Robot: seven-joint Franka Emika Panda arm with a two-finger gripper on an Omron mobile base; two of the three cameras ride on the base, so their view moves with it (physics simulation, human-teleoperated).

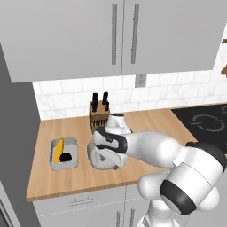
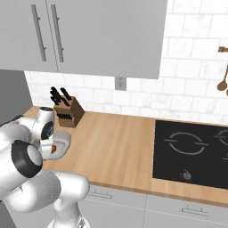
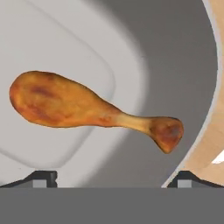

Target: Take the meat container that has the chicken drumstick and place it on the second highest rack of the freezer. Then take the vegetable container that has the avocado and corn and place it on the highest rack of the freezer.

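Hovering over the meat container

We have the pincer (image 3: 112, 181) spread wide, close above the chicken drumstick (image 3: 87, 107) in its grey meat container (image 2: 62, 143) on the bench (image 2: 120, 147). Likely light, rigid, slick; drumstick loose. We'd grip the rim wall and keep it level.

You see an orange-brown chicken drumstick (image 3: 87, 107) in a pale grey meat container (image 3: 175, 65), yellow corn (image 1: 58, 150) beside a black avocado (image 1: 66, 157).
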